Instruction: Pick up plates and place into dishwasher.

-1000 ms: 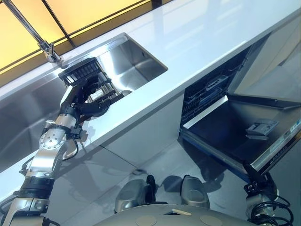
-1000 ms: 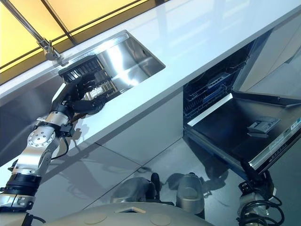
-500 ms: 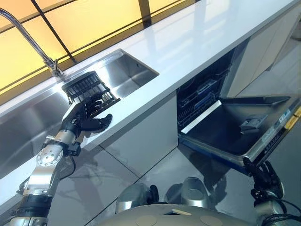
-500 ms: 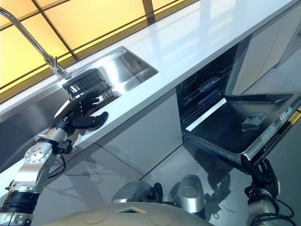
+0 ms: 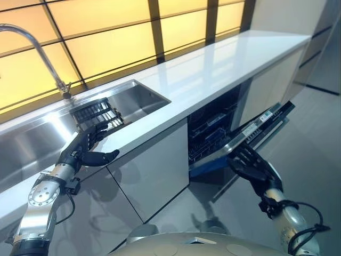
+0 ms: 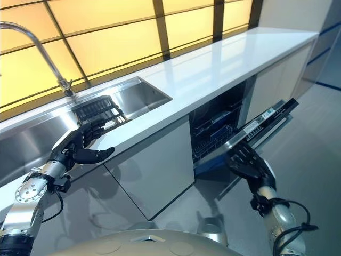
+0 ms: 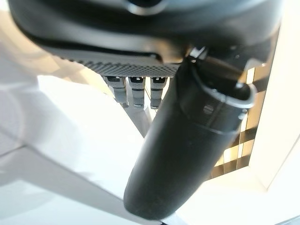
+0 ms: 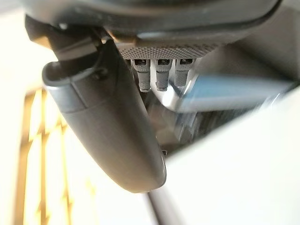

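- Warm yellow light pours through the window panels (image 5: 106, 37) behind the sink (image 5: 32, 144).
- The white countertop (image 5: 213, 64) glares pale, and the steel basin gleams.
- Both wrist views are blurred, backgrounds washed out.

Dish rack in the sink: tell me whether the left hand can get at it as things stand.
Probably yes. The left hand hovers open over the counter edge beside the dish rack, fingers pointing at it, with nothing between them. No plate can be made out in the rack.
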### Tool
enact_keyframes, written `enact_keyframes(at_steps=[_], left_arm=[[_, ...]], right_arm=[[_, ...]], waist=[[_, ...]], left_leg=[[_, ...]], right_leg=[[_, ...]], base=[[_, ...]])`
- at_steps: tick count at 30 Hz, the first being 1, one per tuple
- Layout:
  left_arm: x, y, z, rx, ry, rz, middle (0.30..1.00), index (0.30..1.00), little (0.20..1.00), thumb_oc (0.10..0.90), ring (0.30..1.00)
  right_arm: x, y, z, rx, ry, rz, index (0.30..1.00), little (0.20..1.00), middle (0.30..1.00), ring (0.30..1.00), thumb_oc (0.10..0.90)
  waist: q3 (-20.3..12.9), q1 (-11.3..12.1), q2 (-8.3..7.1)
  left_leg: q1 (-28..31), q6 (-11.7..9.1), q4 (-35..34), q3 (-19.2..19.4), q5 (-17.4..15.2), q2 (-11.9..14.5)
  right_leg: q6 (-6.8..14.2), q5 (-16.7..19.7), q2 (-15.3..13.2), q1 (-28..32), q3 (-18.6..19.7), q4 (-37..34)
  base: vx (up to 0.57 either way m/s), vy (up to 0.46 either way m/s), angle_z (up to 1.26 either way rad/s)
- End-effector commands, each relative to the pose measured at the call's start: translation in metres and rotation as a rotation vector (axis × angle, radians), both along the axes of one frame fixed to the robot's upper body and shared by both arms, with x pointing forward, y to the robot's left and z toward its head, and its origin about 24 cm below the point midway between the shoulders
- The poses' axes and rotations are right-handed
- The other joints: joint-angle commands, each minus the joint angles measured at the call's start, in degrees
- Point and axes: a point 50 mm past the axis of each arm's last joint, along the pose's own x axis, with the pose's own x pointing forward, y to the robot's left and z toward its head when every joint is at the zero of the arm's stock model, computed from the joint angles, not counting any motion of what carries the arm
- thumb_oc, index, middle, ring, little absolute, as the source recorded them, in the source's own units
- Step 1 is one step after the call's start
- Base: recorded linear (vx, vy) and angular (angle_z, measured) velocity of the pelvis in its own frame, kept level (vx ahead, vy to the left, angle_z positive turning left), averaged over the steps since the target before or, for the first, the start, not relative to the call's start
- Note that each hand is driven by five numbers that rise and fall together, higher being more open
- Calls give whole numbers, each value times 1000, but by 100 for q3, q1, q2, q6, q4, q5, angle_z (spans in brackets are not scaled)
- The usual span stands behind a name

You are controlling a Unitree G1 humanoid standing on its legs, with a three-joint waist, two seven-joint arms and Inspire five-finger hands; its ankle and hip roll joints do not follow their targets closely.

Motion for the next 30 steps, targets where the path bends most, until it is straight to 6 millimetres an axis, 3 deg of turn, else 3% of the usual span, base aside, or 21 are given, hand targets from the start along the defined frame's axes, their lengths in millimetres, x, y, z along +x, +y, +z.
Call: enact_keyframes(at_steps=[1, 9, 15, 24, 30], left_arm=[[6, 11, 33, 102, -138, -18, 900, 900, 900, 800, 900], [8, 11, 23, 92, -98, -25, 900, 900, 900, 800, 900], [8, 8, 16, 86, -80, -30, 900, 900, 900, 800, 900], [7, 5, 8, 68, -60, -23, 900, 900, 900, 800, 900], [-3, 12, 7, 41, -75, 52, 900, 900, 900, 800, 900]], right_arm=[[53, 16, 69, 16, -358, 107, 900, 900, 900, 900, 800], [62, 41, 86, 92, -436, 154, 900, 900, 900, 900, 800], [65, 48, 91, 67, -454, 148, 900, 900, 900, 900, 800], [66, 40, 92, -2, -456, 1, 900, 900, 900, 900, 800], [48, 16, 118, -297, -601, -152, 900, 900, 900, 900, 800]], waist=[[-311, 145, 17], [-462, 292, -42], [-538, 355, -74], [-628, 349, -79], [-682, 182, -102]], left_leg=[[-69, 43, 157, -102, -6, -116], [-57, 68, 94, -173, 61, -189], [-52, 87, 117, -218, 35, -215], [17, 114, 32, -313, 37, -251], [147, 115, -493, -309, 239, -269]], right_leg=[[531, 856, -110, 515, 196, -824], [459, 956, -118, 611, 62, -981], [411, 959, -118, 646, -18, -995], [354, 924, -83, 704, -16, -1034], [377, 1016, 20, 679, 81, -1374]], base=[[42, 24, 29], [55, 31, 17], [46, 24, 6], [29, 32, 4], [-54, 71, 2]])
